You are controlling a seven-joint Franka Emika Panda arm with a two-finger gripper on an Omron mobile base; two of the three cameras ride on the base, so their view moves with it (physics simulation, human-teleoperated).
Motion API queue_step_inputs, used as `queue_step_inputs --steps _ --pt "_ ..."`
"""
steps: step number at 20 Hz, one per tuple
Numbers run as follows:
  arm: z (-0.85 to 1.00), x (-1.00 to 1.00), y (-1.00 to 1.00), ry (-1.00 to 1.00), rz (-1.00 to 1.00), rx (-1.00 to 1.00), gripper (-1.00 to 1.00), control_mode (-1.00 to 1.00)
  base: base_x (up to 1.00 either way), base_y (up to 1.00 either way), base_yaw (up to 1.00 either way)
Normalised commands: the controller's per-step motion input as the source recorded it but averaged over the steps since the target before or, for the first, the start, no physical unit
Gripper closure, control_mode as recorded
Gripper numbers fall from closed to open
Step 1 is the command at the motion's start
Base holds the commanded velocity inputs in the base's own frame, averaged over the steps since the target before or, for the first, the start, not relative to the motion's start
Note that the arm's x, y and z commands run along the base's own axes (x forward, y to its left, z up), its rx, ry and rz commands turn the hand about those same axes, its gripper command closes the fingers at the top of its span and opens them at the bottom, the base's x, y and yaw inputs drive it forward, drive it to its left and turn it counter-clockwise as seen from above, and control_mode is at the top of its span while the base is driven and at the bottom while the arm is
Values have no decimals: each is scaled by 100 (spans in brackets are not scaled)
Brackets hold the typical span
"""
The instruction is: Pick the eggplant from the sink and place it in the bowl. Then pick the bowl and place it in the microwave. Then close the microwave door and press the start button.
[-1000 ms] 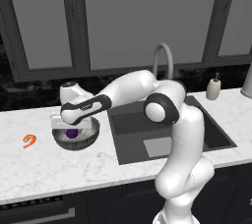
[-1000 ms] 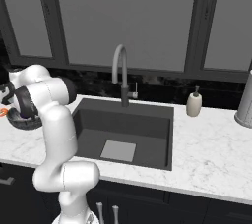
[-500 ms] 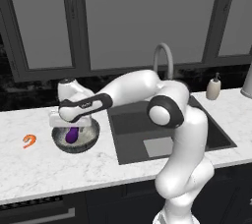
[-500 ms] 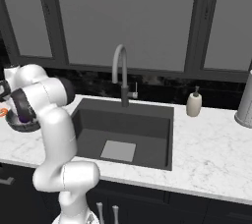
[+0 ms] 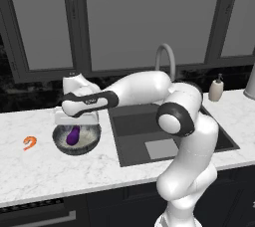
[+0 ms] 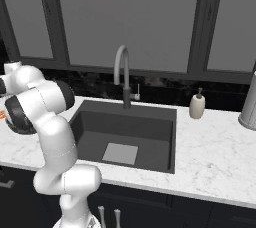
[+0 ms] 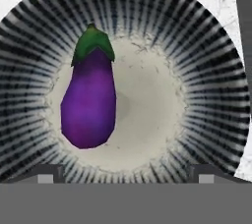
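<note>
— Purple eggplant (image 7: 88, 102): where is it?
— Inside the bowl (image 5: 77, 139), lying on the pale bottom, toward one side, green stem cap against the ribbed wall.
— And the bowl?
— On the marble tabletop (image 5: 45, 171), just beside the sink (image 5: 164, 136); an orange shrimp (image 5: 30, 143) lies beyond the bowl, away from the sink.
— The claw (image 5: 77, 119)?
— Directly above the bowl, jaws spread wide, holding nothing.

Glossy white rounded arm (image 5: 149, 89) segments, dark joints, black hand band
</note>
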Motion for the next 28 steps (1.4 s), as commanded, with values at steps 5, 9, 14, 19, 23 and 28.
queue_step_inputs --steps 5,9,14,19,23,28 --pt "0 0 -51 3 0 0 -100 -100 0 0 0" --pt "-3 0 -28 1 0 0 -100 -100 0 0 0" --pt "-16 4 -22 0 0 0 -100 -100 0 0 0" --pt "-5 7 -24 0 0 0 -100 -100 0 0 0" --pt "-11 14 -8 0 0 0 -100 -100 0 0 0" --pt "-33 7 -4 -1 1 3 -100 -100 0 0 0"
